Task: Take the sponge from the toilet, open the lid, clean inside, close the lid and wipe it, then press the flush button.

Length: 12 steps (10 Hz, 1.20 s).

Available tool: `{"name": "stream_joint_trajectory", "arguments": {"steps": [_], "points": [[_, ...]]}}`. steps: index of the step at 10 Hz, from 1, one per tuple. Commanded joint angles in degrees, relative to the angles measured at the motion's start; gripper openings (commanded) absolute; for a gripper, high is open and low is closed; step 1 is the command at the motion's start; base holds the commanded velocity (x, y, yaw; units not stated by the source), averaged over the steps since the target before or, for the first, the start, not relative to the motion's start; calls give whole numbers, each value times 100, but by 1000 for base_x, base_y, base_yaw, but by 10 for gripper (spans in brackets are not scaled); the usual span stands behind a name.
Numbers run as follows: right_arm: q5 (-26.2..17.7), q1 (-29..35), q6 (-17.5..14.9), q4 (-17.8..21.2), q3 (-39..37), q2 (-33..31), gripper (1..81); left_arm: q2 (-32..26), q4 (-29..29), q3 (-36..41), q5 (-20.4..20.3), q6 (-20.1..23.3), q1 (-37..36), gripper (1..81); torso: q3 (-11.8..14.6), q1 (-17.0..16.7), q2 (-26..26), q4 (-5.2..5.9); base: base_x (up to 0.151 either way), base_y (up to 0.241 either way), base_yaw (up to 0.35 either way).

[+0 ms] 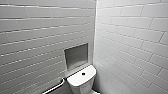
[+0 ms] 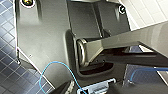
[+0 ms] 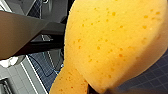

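Note:
The white toilet's tank (image 1: 81,81) stands low in the head view, in the corner of the tiled walls. The small dark flush button (image 1: 83,73) sits in the middle of the tank top. The bowl and lid are hidden below the picture's edge. The orange, porous sponge (image 3: 112,42) looms very close in the right wrist view. It is pinched at one end, where my right gripper (image 3: 93,89) is shut on it. My left gripper is open and holds nothing.
White tiled walls close in on both sides of the tank. A grey recessed niche (image 1: 76,56) is set in the wall behind it. A metal grab rail (image 1: 56,86) runs along the left wall. Dark blue floor tiles (image 2: 7,72) lie below the robot's grey body.

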Motion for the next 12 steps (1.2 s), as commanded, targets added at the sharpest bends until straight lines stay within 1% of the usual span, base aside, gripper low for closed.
{"name": "stream_joint_trajectory", "arguments": {"steps": [1, 2, 3, 4, 5, 6, 7, 9, 12], "points": [[-345, 225, 21, 96, 126, -92, 10, -629, -80, 897, 363, -34, -572, 811, -492, 0, 0, 0, 0, 0, 0], [-345, 225, 21, 96, 126, -92, 10, -1014, -89, 1467, 371, -60, -721, 811, -600, 2, 2, 0, 0, 0, 0], [-345, 225, 21, 96, 126, -92, 10, -1317, -89, 1907, 371, -172, -889, 811, -384, 2, 2, 0, 0, 0, 0], [-345, 225, 21, 96, 117, -92, 10, -1636, -89, 2378, 380, -253, -1081, 811, -518, 6, 5, 0, 0, 0, 0], [-345, 225, 21, 96, 125, -92, 10, -1937, -150, 2811, 449, -306, -1283, 811, -555, 9, 6, 0, 0, 0, 0], [-345, 225, 21, 96, 126, -92, 10, -2158, -256, 3147, 635, -306, -1539, 811, -606, 4, 6, 0, 0, 0, 0], [-345, 225, 21, 96, 126, -92, 10, -2369, -388, 3454, 758, -306, -1767, 811, -601, 9, 9, 0, 0, 0, 0], [-328, 234, 21, 96, 126, -92, 10, -2606, -450, 3866, 897, -306, -2127, 811, -603, 9, 9, 0, 0, 0, 0], [-275, 225, 21, 96, 134, -92, 10, -2720, -660, 4262, 1434, -315, -2848, 811, -606, 9, 9, 0, 0, 0, 0]]}}
